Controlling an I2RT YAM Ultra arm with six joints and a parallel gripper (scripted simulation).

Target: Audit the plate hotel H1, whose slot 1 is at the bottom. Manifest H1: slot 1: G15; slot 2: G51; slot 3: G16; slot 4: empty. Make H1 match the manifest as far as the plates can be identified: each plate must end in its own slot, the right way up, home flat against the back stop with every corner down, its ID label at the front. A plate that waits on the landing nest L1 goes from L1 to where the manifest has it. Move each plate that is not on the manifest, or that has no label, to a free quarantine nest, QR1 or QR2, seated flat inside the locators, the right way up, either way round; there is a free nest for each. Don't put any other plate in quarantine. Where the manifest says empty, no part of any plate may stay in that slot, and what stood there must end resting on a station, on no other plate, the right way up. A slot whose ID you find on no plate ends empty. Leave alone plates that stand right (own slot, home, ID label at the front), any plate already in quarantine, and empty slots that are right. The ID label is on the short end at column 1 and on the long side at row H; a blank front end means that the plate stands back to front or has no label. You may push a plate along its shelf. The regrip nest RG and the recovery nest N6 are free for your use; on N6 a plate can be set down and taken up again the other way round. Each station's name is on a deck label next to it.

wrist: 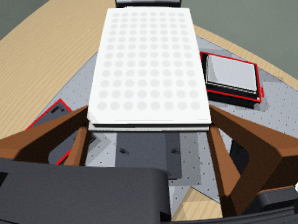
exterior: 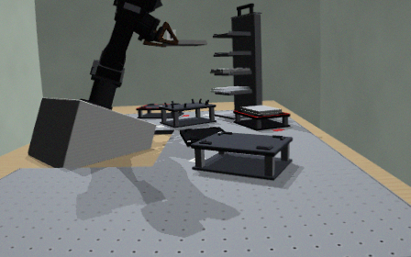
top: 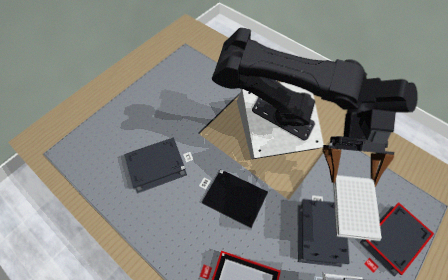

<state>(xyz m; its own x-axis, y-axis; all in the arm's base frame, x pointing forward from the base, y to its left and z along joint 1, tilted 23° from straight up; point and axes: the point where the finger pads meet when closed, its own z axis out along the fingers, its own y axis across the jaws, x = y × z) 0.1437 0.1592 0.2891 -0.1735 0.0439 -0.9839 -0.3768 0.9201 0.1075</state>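
My gripper point(top: 355, 181) is shut on a white well plate point(top: 356, 207) and holds it level, high above the deck. In the exterior view the plate point(exterior: 185, 42) hangs left of the hotel H1 point(exterior: 248, 60), apart from it, at a height between the two top shelves. The two lower shelves each carry a light plate point(exterior: 231, 90); the two upper shelves look bare. No label shows on the plate.
A red-framed nest holds a plate point(exterior: 261, 110) point(wrist: 229, 76) right of the hotel. Another red-framed nest point(top: 400, 235) is empty. A dark nest with locator pins point(top: 322, 232) lies under the plate. A black slab point(top: 235, 197) and another dark nest point(top: 155, 162) lie farther off.
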